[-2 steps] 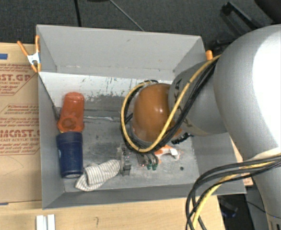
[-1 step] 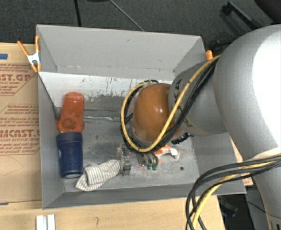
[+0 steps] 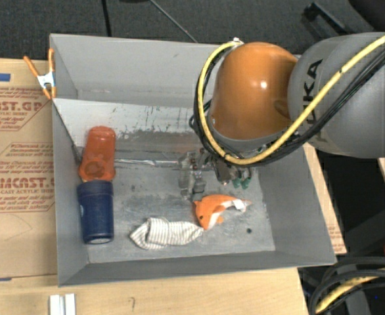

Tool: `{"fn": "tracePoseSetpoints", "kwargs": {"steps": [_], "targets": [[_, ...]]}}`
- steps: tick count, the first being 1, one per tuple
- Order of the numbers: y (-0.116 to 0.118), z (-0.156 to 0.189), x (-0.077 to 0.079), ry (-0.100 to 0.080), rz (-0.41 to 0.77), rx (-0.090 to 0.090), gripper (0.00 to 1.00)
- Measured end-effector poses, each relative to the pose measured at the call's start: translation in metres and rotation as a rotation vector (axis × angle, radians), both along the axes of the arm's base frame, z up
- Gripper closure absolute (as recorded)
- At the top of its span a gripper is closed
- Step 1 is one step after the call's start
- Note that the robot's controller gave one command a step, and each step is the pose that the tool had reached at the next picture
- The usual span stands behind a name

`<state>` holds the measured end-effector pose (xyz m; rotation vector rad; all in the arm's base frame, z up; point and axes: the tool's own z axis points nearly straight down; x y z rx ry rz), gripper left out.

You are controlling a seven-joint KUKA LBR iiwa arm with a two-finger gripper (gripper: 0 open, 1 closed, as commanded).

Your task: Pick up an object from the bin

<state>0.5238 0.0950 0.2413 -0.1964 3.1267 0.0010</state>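
My gripper (image 3: pixel 213 177) hangs low over the right middle of the bin floor, partly hidden under the arm's orange cover. Its fingers stand open, one metal finger (image 3: pixel 192 176) to the left and the other to the right, with nothing between them. Just in front of the gripper lies a small orange and white toy (image 3: pixel 212 210), apart from the fingertips. A crumpled white cloth (image 3: pixel 165 232) lies to the toy's left, touching it.
Along the bin's left wall lie an orange bottle (image 3: pixel 98 153) and, below it, a dark blue cup (image 3: pixel 96 211) on its side. The arm's bulk covers the bin's right rear part.
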Motion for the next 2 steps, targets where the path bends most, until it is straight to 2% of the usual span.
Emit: {"fn": "tracePoseSetpoints", "kwargs": {"steps": [1,2], "targets": [[-0.0001,-0.0025,-0.0014,0.006,0.000,-0.001,0.00],[0.0000,-0.0025,-0.0014,0.006,0.000,0.000,0.00]]}}
